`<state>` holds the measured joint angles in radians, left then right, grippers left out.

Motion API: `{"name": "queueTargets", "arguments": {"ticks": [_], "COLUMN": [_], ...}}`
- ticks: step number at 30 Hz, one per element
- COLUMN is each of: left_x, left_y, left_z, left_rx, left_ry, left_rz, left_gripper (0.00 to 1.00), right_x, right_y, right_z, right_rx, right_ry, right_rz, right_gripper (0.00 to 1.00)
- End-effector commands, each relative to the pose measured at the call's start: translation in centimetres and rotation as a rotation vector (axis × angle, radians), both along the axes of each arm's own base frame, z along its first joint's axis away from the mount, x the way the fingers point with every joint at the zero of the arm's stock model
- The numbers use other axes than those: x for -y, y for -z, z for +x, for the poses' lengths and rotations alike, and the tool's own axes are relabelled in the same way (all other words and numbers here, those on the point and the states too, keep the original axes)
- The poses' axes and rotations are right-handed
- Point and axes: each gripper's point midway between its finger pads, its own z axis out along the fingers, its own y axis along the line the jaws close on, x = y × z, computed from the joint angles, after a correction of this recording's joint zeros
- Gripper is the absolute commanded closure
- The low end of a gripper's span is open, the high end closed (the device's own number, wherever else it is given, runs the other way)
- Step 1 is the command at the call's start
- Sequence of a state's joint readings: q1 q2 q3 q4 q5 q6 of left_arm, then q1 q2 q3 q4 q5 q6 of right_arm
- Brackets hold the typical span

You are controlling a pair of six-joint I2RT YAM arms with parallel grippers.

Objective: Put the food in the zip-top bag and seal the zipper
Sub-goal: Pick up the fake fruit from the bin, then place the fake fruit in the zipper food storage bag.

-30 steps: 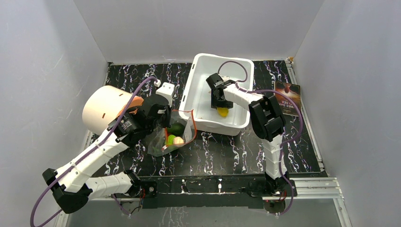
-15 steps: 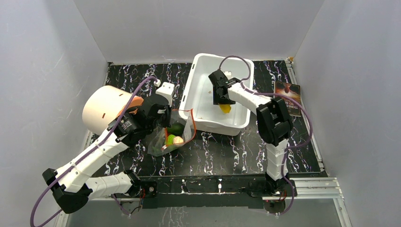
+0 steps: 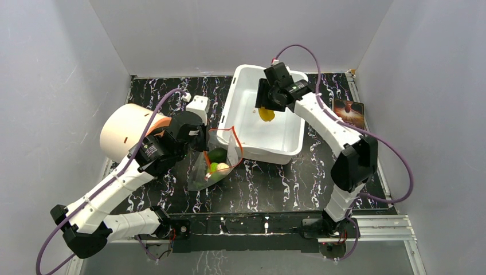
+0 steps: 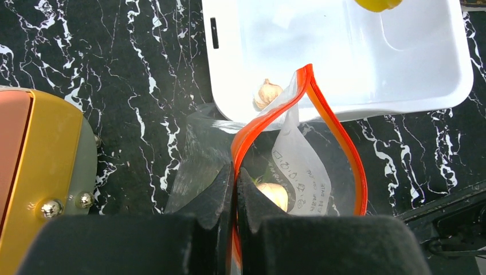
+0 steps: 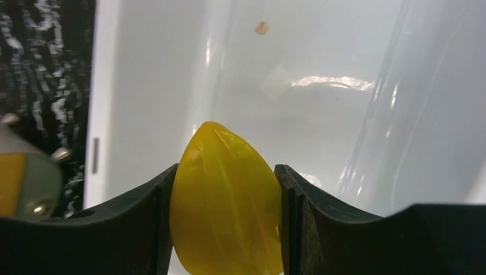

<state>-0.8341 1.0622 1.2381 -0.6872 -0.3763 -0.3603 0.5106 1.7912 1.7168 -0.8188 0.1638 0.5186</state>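
Above tub (image 3: 286, 150) at 12 o'clock | right claw (image 3: 265, 109) part-open, clamping mango (image 5: 226, 206) | left claw (image 4: 235, 179) pinched shut on bag (image 4: 301, 169), tub's 8 o'clock | risk: mango clips floppy mouth, falls outside

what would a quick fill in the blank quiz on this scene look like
1. The right gripper is shut on the mango piece, which is coloured ____.
2. The left gripper is shut on the rim of the zip-top bag; its mouth stands ____.
3. One garlic bulb lies in the white tub; another shows inside the ____.
Missing words: yellow; open; bag.
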Motion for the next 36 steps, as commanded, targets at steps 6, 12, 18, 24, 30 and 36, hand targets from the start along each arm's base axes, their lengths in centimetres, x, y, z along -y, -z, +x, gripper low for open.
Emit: {"name": "queueTargets", "arguments": {"ticks": [6, 12, 18, 24, 30, 36], "left_x": [0.8, 0.8, 1.1, 1.5, 2.0, 2.3], "left_y": [-1.5, -1.5, -1.6, -1.5, -1.7, -1.8], "left_z": [0.0, -0.4, -1.0, -0.9, -0.6, -0.7], "left_rx": [0.005, 0.003, -0.007, -0.014, -0.005, -0.009], "left_ry": [-0.038, -0.065, -0.061, -0.068, -0.067, -0.072], "left_rz": [-0.121, -0.192, -0.245, -0.274, -0.303, -0.345], "left_gripper": [1.0, 1.0, 1.0, 1.0, 1.0, 1.0], "right_x": [-4.5, -4.9, -8.2, -11.5, -13.2, -13.1], "right_y": [-11.2, -13.9, -14.5, -13.5, -11.5, -9.2], "right_z": [-6.5, -8.8, -11.4, -14.0, -15.6, -16.1], "right_rx": [-0.037, -0.064, -0.153, -0.224, -0.298, -0.35], "right_ry": [-0.018, 0.002, -0.054, -0.121, -0.151, -0.126], "right_rz": [0.536, 0.678, 0.807, 0.787, 0.74, 0.696], "right_gripper": [0.55, 0.55, 0.54, 0.52, 0.5, 0.46]}}
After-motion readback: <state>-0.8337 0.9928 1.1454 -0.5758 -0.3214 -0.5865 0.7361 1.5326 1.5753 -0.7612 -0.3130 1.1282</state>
